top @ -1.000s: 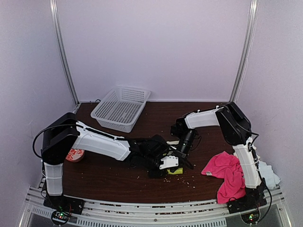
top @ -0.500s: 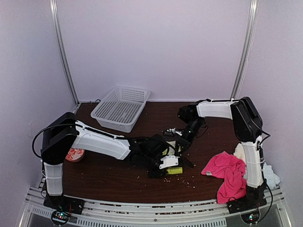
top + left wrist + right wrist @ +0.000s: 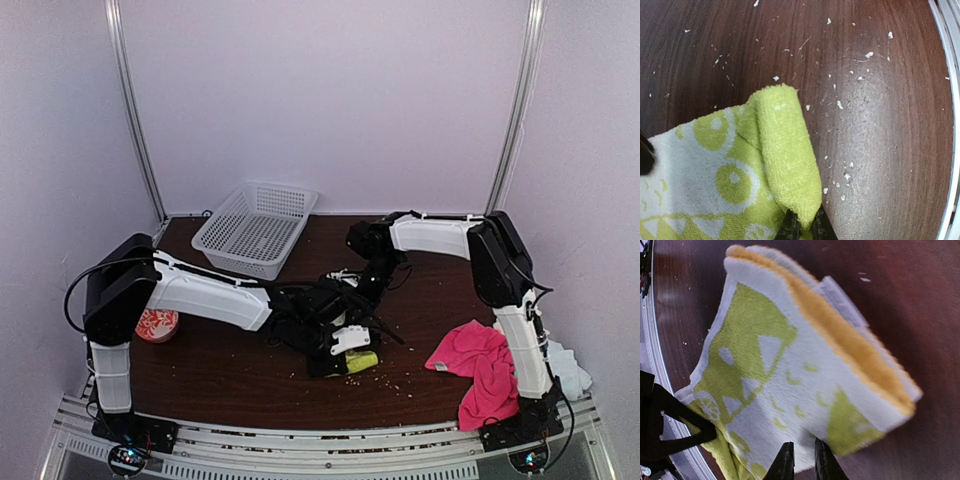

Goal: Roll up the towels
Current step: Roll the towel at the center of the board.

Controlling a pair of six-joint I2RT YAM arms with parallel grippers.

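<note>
The lime-yellow towel [image 3: 362,361] with a white pattern lies partly folded on the brown table, near the front middle. My left gripper [image 3: 345,348] is low beside it. In the left wrist view the left gripper [image 3: 802,227] is shut on the towel's [image 3: 785,150] rolled green edge. My right gripper [image 3: 352,290] reaches in from behind. In the right wrist view the right gripper [image 3: 801,460] has its jaws a narrow gap apart at the near edge of the towel [image 3: 790,365]. Whether they pinch cloth is unclear. A hot-pink towel [image 3: 478,366] lies crumpled by the right arm's base.
A white mesh basket [image 3: 255,230] stands at the back left. A red-and-white round object [image 3: 156,325] sits by the left arm's base. A pale towel [image 3: 572,372] hangs past the table's right edge. White crumbs [image 3: 840,105] dot the table. The metal front rail [image 3: 946,100] runs close to the towel.
My right gripper lifted off the towel, swung back, then came left over its far part. My left gripper closed on the green edge and stayed there. The towel shifted slightly left.
</note>
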